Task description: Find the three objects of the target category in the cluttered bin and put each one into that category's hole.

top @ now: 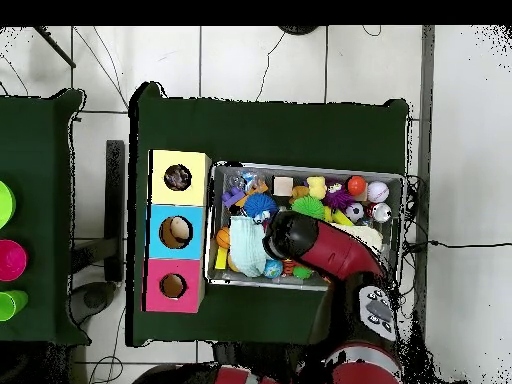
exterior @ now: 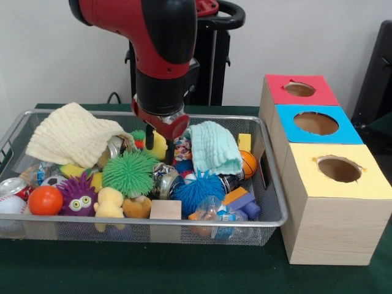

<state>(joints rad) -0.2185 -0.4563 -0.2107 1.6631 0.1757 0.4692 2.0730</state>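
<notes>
Over the bin (exterior: 269, 211) we are hanging our hand (exterior: 158, 145), fingers spread, above the toys; whether it holds anything is unclear. We cannot tell which toys belong; the holes (exterior: 339, 169) are looking empty, so all three are waiting.

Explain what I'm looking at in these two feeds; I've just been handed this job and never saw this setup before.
The red and black machine is a robot arm on a pedestal. One picture looks across the table at it; the other looks straight down from above. On the green table sits a wire mesh bin full of clutter: spiky green and blue balls, an orange ball, a cream cloth, a mint cloth, a wooden block. Beside it stands a wooden box with holes on red, blue and yellow tops. The gripper hangs over the bin's middle, reaching into the clutter; whether it holds anything is unclear.
</notes>
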